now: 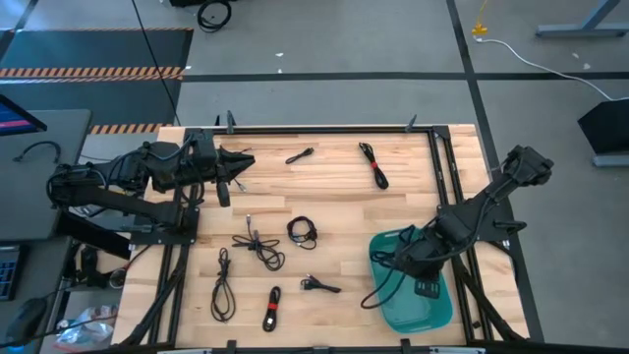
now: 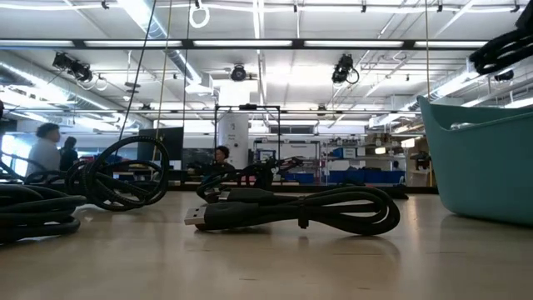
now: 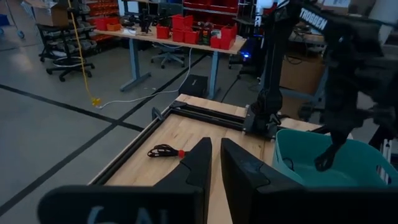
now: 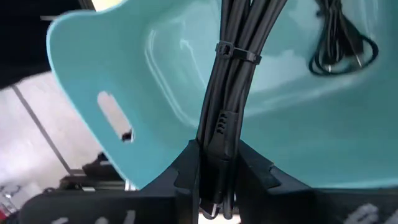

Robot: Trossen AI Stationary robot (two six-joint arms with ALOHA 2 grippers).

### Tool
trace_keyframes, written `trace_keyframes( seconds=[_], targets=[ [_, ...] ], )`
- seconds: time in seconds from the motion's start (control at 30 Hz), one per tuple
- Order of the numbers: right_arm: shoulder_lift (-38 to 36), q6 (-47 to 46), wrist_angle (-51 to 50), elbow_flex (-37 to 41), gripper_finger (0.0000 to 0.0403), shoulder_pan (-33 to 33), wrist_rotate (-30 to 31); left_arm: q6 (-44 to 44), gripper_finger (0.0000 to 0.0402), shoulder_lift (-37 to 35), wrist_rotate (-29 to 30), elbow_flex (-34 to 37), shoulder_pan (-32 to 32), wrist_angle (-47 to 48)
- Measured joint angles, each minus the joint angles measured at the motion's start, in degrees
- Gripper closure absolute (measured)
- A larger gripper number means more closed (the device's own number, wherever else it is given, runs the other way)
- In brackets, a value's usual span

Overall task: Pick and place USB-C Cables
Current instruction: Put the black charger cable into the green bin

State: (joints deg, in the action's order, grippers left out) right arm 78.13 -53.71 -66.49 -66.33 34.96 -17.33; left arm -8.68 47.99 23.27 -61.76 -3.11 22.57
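Right gripper [image 4: 216, 163] grasps a zip-tied black USB-C cable bundle [image 4: 229, 81] over the teal plastic tub [image 1: 437, 305]; left gripper [image 3: 215, 163] hovers, nearly closed, empty.

The right gripper [image 1: 405, 258] is held over the tub [image 1: 439, 310], which is set at the table's [image 1: 334, 202] near right corner. A cable bundle [image 4: 227, 87] is clamped between its fingers and hung into the tub; a second cable [image 4: 341, 50] is lain on the tub floor beyond it. Seven cables are spread to its left, one [image 1: 373, 163] behind it. The left gripper [image 1: 242, 162] is parked at the far left edge
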Motion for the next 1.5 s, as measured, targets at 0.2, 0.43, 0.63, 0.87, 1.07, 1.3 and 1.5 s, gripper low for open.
trace_keyframes(
  seconds=[0.2, 0.43, 0.63, 0.87, 1.07, 1.3, 1.5],
  targets=[
    [-3.0, 5.5, 6.1, 7.0, 0.0334, -0.9, -1.1, -0.1, 0.0361, 0.0, 0.0, 0.0, 0.0, 0.0],
    [-5.3, 11.5, 10.6, 12.5, 0.0334, -1.2, -4.7, -0.2, 0.0361, 0.0, 0.0, 0.0, 0.0, 0.0],
    [-5.4, 18.0, 12.6, 15.5, 0.0334, -2.5, -7.5, -2.0, 0.0361, 0.0, 0.0, 0.0, 0.0, 0.0],
    [-5.4, 25.0, 16.1, 19.7, 0.0334, -7.0, -8.1, -3.6, 0.0361, 0.0, 0.0, 0.0, 0.0, 0.0],
    [-5.4, 29.8, 21.3, 22.9, 0.0334, -10.9, -8.5, -4.3, 0.0361, 0.0, 0.0, 0.0, 0.0, 0.0],
    [-5.4, 34.2, 22.4, 25.8, 0.0334, -13.0, -9.8, -5.8, 0.0361, 0.0, 0.0, 0.0, 0.0, 0.0],
    [-5.4, 34.8, 25.9, 28.7, 0.0334, -14.2, -10.3, -5.8, 0.0361, 0.0, 0.0, 0.0, 0.0, 0.0]
  ],
)
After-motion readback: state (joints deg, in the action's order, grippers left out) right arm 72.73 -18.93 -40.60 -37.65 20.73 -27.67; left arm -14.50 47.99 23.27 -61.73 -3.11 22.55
